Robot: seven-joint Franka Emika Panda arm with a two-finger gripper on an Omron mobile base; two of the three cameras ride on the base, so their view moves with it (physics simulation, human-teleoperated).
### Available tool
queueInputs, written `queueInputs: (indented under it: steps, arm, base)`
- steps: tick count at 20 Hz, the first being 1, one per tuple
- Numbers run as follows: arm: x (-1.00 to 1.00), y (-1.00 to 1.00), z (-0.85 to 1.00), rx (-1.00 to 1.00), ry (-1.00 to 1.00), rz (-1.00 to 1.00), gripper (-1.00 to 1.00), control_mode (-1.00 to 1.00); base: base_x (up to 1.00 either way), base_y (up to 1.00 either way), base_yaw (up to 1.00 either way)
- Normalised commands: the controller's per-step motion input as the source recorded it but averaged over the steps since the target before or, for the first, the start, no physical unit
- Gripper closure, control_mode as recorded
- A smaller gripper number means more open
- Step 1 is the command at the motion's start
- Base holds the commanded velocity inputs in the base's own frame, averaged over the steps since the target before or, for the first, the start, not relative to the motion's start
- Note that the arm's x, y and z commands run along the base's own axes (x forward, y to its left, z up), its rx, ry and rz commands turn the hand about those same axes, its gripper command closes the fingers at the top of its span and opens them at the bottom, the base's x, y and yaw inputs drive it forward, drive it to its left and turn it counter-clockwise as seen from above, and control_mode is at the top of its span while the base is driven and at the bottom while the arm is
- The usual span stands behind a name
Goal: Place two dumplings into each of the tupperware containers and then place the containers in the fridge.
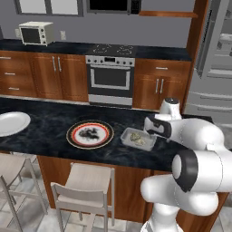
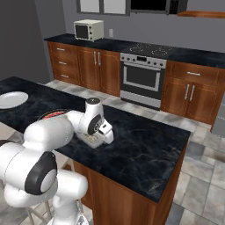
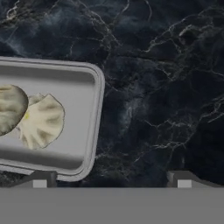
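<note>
One pale grey tupperware container (image 1: 138, 138) lies on the dark island counter, right of the red-rimmed plate. Two beige dumplings rest side by side in it, one (image 3: 41, 120) fully in the hand view, the other (image 3: 8, 107) cut by the left edge. My gripper (image 3: 111, 181) hovers open just above the container's right end (image 3: 94, 109). One fingertip (image 3: 39, 179) is over the near rim and the other is over bare counter. In the right base view the hand (image 2: 102, 140) covers most of the container (image 2: 91, 139). The second container is out of view. The grey fridge (image 1: 217, 68) stands at the far right.
A dark red-rimmed plate (image 1: 89, 134) holds a dark mottled patch I cannot identify. A round white plate (image 1: 11, 122) lies at the counter's left end. Stools (image 1: 84, 190) stand under the near edge. Across the aisle are the steel oven (image 1: 111, 77) and wooden cabinets.
</note>
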Motion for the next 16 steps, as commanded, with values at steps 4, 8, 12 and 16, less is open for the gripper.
queueInputs:
  steps: [4,8,12,16]
  arm:
    - [0.2,0.0,-0.45,0.0,-0.03,0.1,-1.0,-1.0]
    - [0.4,0.0,-0.17,0.0,0.0,0.05,-1.0,-1.0]
    - [0.35,-0.03,-0.04,0.0,0.0,0.01,-1.0,-1.0]
    - [0.0,-0.05,-0.28,-0.01,0.0,0.0,-1.0,-1.0]
  base:
    - [0.0,0.0,0.0]
    - [0.0,0.0,0.0]
    - [0.0,0.0,0.0]
    - [0.0,0.0,0.0]
